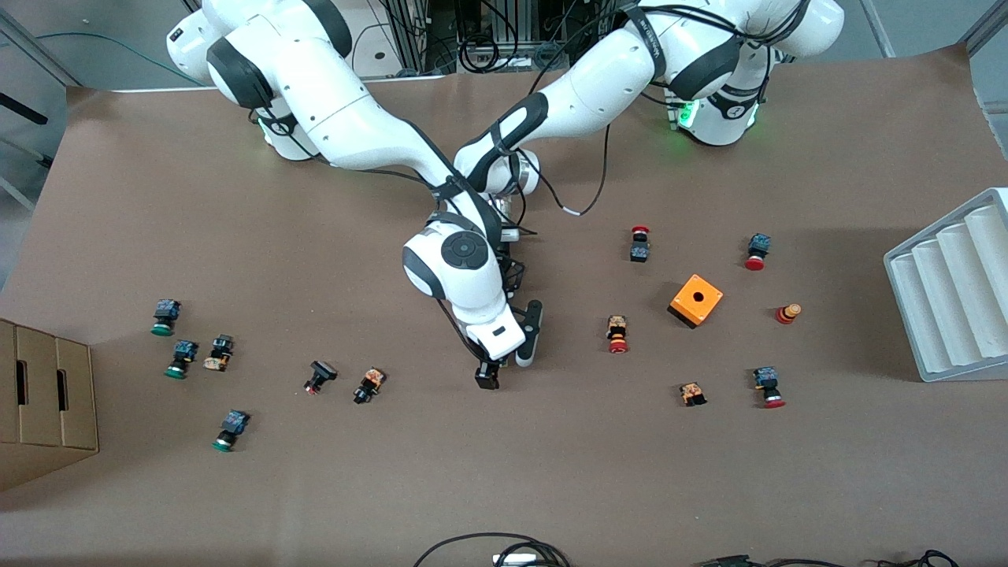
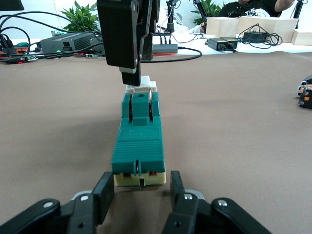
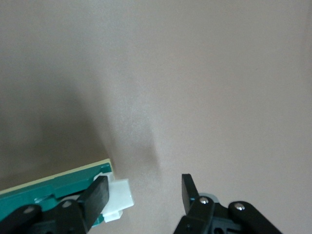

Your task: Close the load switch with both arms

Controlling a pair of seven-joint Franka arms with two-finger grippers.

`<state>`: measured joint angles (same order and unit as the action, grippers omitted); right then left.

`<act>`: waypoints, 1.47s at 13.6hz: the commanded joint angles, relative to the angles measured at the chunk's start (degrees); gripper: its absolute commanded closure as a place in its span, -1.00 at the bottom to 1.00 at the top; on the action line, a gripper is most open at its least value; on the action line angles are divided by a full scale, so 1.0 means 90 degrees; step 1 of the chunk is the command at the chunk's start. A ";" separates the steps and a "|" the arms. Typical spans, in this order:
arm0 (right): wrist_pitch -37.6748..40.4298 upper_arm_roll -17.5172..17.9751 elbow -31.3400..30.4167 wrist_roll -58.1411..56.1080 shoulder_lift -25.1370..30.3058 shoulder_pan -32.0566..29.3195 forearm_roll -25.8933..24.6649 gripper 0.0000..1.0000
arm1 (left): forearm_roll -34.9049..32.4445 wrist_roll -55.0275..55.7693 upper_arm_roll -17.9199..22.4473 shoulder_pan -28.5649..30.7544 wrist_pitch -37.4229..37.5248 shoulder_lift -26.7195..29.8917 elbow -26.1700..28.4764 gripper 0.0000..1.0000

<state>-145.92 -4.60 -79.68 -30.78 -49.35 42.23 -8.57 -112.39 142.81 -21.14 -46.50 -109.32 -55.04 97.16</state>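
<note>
The load switch [image 2: 139, 146], a narrow green block on a cream base, lies flat on the brown table; in the front view the right arm covers it. My left gripper [image 2: 142, 187] is open, its fingertips [image 2: 108, 187] flanking the switch's cream end. At the other end is the white sliding piece [image 3: 119, 197]. My right gripper [image 3: 144, 187] is open, and one of its fingers [image 3: 97, 192] rests against that white piece while the other stands over bare table. The left wrist view shows the right gripper [image 2: 136, 73] hanging over the white piece [image 2: 141, 84]. In the front view the right gripper [image 1: 488, 376] is at mid-table.
Small push-buttons lie scattered toward both ends of the table, such as one [image 1: 617, 334] beside the arms. An orange box with a hole [image 1: 696, 300] and a white ribbed rack [image 1: 945, 299] sit toward the left arm's end. A cardboard box [image 1: 43, 402] stands at the right arm's end.
</note>
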 commanded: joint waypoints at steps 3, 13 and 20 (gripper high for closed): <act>-0.0270 -0.0025 0.0231 -0.0116 -0.0289 -0.0064 0.0092 -0.37 | -0.0100 0.0099 0.0103 -0.0068 -0.0012 -0.0086 -0.0083 -0.07; -0.0203 -0.0094 0.0202 -0.0086 -0.0074 -0.0054 0.0608 -1.00 | -0.0100 0.0099 0.0103 -0.0068 -0.0012 -0.0086 -0.0083 -0.07; 0.0499 -0.0094 0.0133 -0.0067 0.0540 -0.0063 0.0942 -1.00 | -0.0100 0.0089 0.0103 -0.0068 -0.0012 -0.0076 -0.0083 -0.07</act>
<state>-144.75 -5.74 -78.25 -30.74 -47.18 42.14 -1.49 -112.39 142.81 -21.15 -46.50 -109.32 -55.04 97.16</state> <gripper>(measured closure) 0.000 0.463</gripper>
